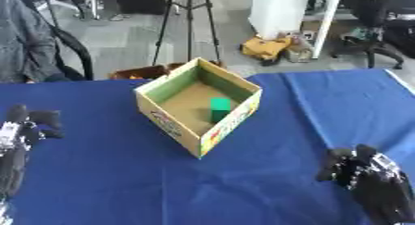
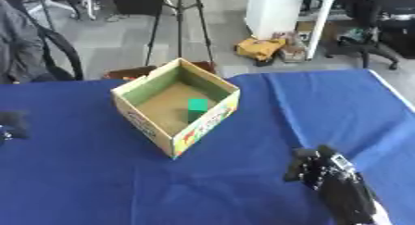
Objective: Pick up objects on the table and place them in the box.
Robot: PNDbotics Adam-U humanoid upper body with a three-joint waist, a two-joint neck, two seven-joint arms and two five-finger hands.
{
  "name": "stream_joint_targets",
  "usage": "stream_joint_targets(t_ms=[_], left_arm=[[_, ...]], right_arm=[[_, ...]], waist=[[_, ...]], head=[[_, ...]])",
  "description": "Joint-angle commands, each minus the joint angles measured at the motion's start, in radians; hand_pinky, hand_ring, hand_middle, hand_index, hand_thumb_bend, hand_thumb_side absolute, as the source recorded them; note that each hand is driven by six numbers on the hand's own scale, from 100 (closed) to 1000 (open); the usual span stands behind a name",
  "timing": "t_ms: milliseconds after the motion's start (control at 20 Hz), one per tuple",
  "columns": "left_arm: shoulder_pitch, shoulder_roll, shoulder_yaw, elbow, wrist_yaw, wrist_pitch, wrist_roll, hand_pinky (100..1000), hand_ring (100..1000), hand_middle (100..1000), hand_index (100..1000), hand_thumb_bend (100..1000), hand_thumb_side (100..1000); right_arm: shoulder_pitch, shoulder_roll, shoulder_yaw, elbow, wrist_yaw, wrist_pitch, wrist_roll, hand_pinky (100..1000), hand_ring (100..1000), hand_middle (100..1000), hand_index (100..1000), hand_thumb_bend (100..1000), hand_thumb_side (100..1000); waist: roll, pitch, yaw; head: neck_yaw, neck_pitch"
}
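Blue cloth covers the one surface (image 1: 105, 182) I am working over, and it fills most of both views. On it I count one box (image 1: 172, 123), an open cardboard carton with a printed outer wall and green inner walls, set cornerwise near the middle. Two robot hands are in my sight. My right robot hand (image 1: 369, 175) sits low at the right edge, fingers pointing left, about level, and bent a little apart, holding nothing. My left robot hand (image 1: 24, 127) shows at the left edge, fingers pointing right, about level, and relaxed, also holding nothing. One green block (image 1: 220, 109) is the smallest thing I can count; it stands on the brown floor of the box, towards the corner nearer my right side. That block lies well apart from both robot hands, up and to the left of the right one, with the box wall between them.
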Motion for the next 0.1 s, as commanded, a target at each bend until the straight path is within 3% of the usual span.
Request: stream_joint_targets(t_ms=[50,100], left_arm=[[-0.001,0.002,0.010,-0.009,-0.007,0.001,-0.008,628,843,509,669,286,1000],[0.000,-0.001,0.011,-0.008,-0.008,0.001,-0.010,627,842,508,668,265,1000]], right_arm=[[-0.005,-0.020,-0.008,-0.014,0.003,-0.005,-0.001,645,582,563,747,100,924],[-0.005,-0.019,-0.008,-0.014,0.004,-0.005,-0.001,645,582,563,747,100,928]], waist=[[0.000,-0.012,0.002],[0.000,-0.013,0.002]], head=[[0.008,0.016],[0.011,0.019]])
